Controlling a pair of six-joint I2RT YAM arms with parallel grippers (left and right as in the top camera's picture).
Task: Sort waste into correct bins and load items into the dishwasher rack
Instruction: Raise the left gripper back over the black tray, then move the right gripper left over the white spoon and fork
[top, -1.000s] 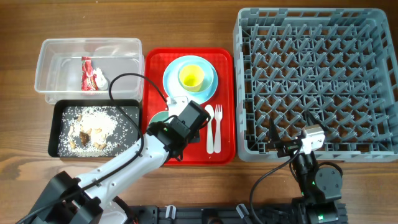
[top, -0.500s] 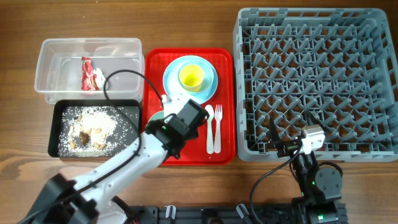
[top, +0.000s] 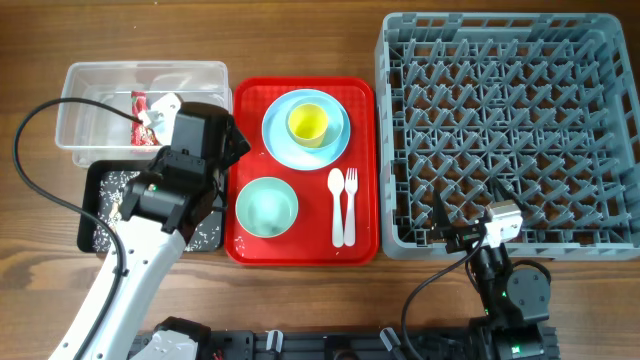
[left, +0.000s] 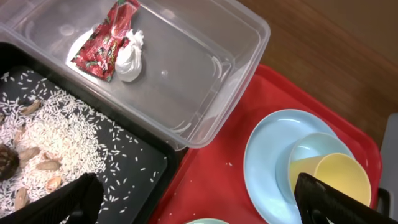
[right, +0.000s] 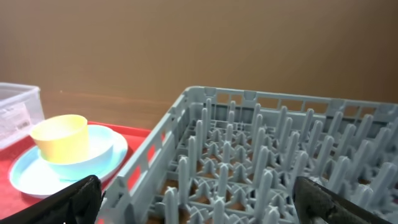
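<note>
My left gripper (top: 215, 150) hangs open and empty above the seam between the black bin (left: 134, 165) and the red tray (left: 217, 168). Loose rice (left: 56, 127) with brown bits lies in the black bin. In the clear bin (left: 205, 59) are the red wrapper (left: 106, 40) and the white paper scrap (left: 129, 55). On the tray a yellow cup (top: 308, 122) stands in a pale blue bowl (left: 305, 149) on the blue plate (top: 280, 135). The mint bowl (top: 267, 207) and the white fork and spoon (top: 343, 205) lie beside them. My right gripper (right: 202, 205) is open at the rack's (top: 510, 130) near edge.
The red tray (top: 250, 100) sits between the bins and the rack. The left arm (top: 140, 250) covers most of the black bin (top: 92, 190) in the overhead view. The rack's upright pegs (right: 261, 155) stand right in front of the right gripper. Bare wood lies along the table's front.
The left gripper has opened and swung from over the mint bowl to the left, above the bins. The mint bowl now lies uncovered on the tray. The right arm has not moved.
</note>
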